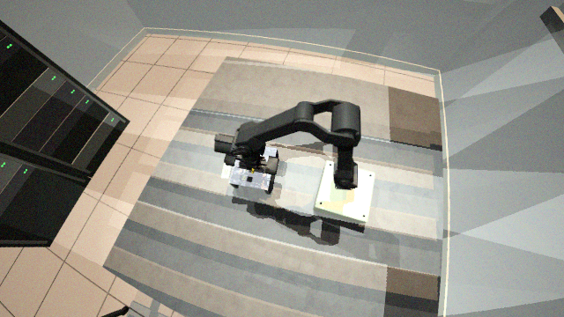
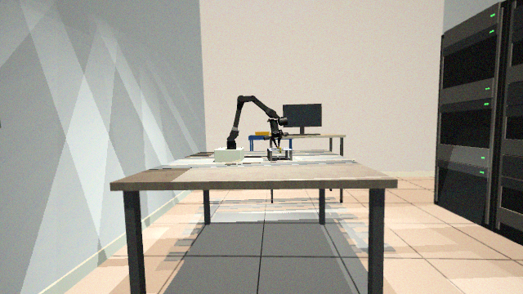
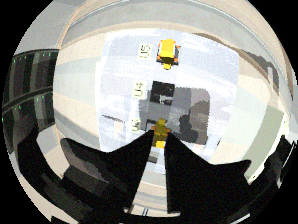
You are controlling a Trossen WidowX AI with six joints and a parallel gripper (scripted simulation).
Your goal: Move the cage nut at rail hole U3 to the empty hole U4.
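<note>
Cage nut gripped at U3, with U4 waiting

The cage nut (image 1: 253,170) (image 2: 279,149) (image 3: 160,129) is grasped between the fingertips of the claw (image 1: 253,169) (image 2: 279,147) (image 3: 158,135). In the wrist view it appears over or just beside the U3 hole (image 3: 150,123), whose dark edge shows next to it. That suggests it is out of its seat, though I cannot tell how far it stands above the rail plate (image 1: 260,183) (image 2: 273,149) (image 3: 117,60).

So the grip is secured and the lift-out probably done; the transfer is not. The U4 hole (image 3: 163,92) remains open, and the other nut (image 3: 168,50) sits at U5 (one to leave alone). Still to come: carrying it across, squaring it, pressing it in until both wings open underneath, then releasing and backing away. Whether the wings are sound is hidden from these angles.
</note>
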